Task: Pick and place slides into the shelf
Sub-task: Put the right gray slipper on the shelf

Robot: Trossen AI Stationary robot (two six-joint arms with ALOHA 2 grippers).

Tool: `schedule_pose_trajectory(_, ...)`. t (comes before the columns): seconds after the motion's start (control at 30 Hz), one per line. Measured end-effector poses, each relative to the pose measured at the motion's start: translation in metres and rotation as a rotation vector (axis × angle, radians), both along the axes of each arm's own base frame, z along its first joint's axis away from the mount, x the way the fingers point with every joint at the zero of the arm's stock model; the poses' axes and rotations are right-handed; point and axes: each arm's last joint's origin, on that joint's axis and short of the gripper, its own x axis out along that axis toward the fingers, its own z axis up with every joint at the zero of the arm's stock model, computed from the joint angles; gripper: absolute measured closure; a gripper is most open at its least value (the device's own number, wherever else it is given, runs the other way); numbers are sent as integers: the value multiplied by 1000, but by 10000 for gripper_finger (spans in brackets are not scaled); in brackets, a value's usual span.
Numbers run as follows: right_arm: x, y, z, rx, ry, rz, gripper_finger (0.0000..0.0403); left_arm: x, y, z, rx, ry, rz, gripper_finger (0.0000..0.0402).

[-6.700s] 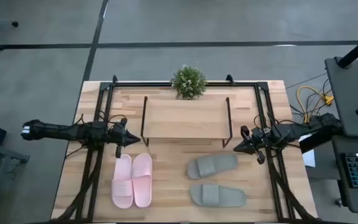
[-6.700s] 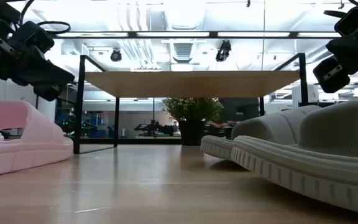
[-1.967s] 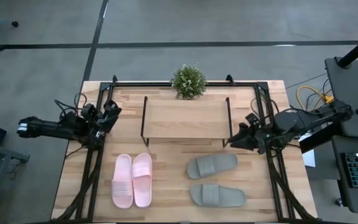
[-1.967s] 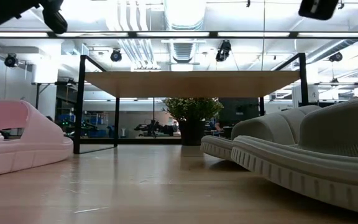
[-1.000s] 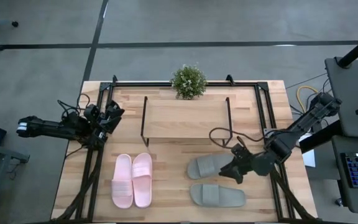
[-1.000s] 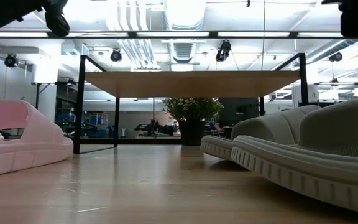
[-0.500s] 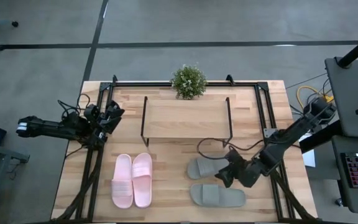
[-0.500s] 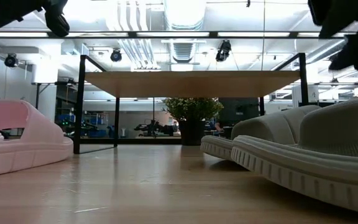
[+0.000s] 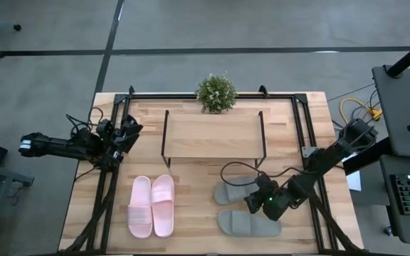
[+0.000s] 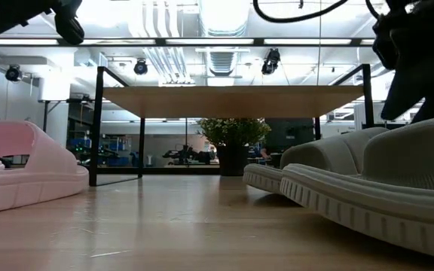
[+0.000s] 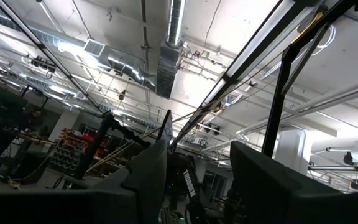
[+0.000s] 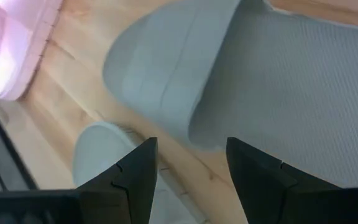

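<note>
Two grey-green slides [image 9: 238, 190] [image 9: 249, 225] lie sole-down on the table's near right. A pale pink pair [image 9: 152, 206] lies side by side at the near left. The shelf [image 9: 213, 135] stands on its black legs in the middle, its plank top bare. My right gripper [image 9: 255, 202] hovers open above the gap between the two grey-green slides. In the right wrist view its fingers [image 12: 191, 180] stand over one slide's wide strap [image 12: 166, 68] and touch nothing. My left gripper [image 9: 131, 131] waits open at the far left, raised and pointing up [image 11: 197, 149].
A small potted plant [image 9: 216, 93] stands behind the shelf at the table's far edge. Black frame rails [image 9: 109, 178] [image 9: 312, 178] run along both sides of the table. Bare wood lies between the pink and grey-green pairs [image 9: 194, 206].
My right gripper has reached toward the table's left and near edge and come down over the grey-green slides, opening. The slides have not moved.
</note>
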Motion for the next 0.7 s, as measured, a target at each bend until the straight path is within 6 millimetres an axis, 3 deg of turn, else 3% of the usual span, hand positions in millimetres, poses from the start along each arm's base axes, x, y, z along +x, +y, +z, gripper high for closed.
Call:
schedule_pose_trajectory(0.37, 4, 0, -9, -85, -38, -51, 220, 0, 0, 0, 0, 0, 0, 237)
schedule_pose_trajectory(0.7, 9, 3, -14, -39, -61, -92, 220, 0, 0, 0, 0, 1, 0, 237)
